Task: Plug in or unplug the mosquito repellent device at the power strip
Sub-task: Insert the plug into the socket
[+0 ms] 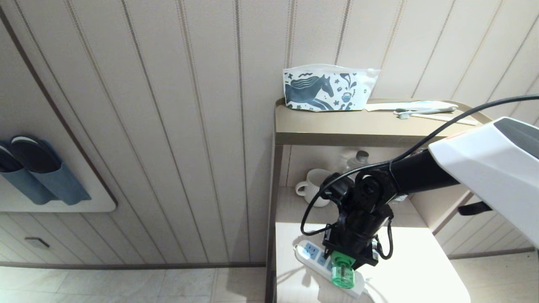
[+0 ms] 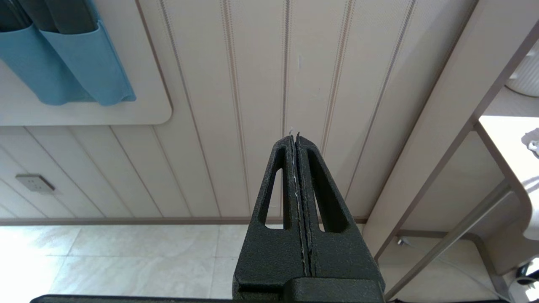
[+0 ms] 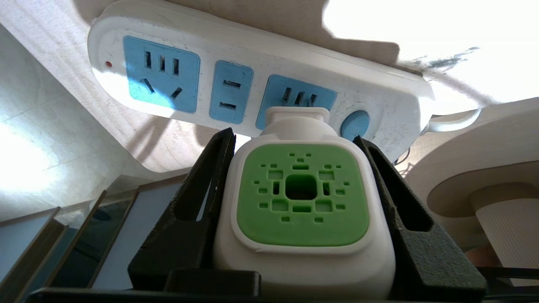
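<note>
My right gripper (image 3: pixel 293 136) is shut on the mosquito repellent device (image 3: pixel 301 198), one black finger pressed on each white side, its green vented face toward the wrist camera. The device's white plug end meets the blue socket face nearest the round blue button (image 3: pixel 355 125) of the power strip (image 3: pixel 252 63); its prongs are hidden. In the head view the power strip (image 1: pixel 312 256) lies slantwise on the white lower table surface, with the device (image 1: pixel 342 272) and its greenish bottle under the right gripper (image 1: pixel 344 261). My left gripper (image 2: pixel 294 136) is shut and empty, off to the side facing the panelled wall.
A white mug (image 1: pixel 313 185) and a clear water bottle (image 1: pixel 358 162) stand on the shelf behind the strip. A horse-print pouch (image 1: pixel 328 90) and toothbrushes (image 1: pixel 425 110) lie on the top shelf (image 1: pixel 337 126). Slippers in blue holders (image 1: pixel 38 172) hang on the wall at left.
</note>
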Controlling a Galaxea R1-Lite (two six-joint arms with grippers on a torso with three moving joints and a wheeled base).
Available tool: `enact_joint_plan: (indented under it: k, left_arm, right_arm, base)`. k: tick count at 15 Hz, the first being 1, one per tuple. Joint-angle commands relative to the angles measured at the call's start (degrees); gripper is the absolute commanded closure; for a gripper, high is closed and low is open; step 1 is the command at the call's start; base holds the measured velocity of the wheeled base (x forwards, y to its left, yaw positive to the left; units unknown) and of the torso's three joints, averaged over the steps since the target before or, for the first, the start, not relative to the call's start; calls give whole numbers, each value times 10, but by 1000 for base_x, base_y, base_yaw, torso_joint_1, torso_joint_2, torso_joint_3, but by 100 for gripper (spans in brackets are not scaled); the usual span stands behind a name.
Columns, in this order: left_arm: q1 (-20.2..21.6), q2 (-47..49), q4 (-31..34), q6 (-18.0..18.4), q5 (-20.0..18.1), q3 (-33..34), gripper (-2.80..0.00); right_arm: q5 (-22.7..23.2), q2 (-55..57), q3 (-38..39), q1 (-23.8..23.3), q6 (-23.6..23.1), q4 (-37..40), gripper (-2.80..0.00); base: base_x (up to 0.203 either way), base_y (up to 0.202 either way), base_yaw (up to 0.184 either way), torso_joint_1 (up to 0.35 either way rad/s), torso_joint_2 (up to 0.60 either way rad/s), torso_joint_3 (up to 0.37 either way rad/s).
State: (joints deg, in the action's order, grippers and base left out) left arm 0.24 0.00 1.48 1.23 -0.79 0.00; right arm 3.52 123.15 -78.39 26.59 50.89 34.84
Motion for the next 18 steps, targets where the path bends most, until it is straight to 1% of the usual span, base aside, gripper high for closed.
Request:
enact_joint_plan:
  k: [1,5,10,14,18]
  left_arm:
    - [0,0,0,0,0,0,0]
    - [0,0,0,0,0,0,0]
    - [0,0,0,0,0,0,0]
    - [0,0,0,0,0,0,0]
    - [0,0,0,0,0,0,0]
  right_arm:
    - [1,0,2,-1,4,2,0]
    - [2,-3,13,-1,6,2,0]
    - [-5,-8,36,3,32,-27,0]
    - [-9,-34,37,0,35,-27,0]
    - [-7,-34,36,1,37,-24,0]
  base:
    - [0,0,0,0,0,0]
    - [0,0,0,0,0,0]
    - [0,0,0,0,0,0]
    - [0,0,0,0,0,0]
    - [0,0,0,0,0,0]
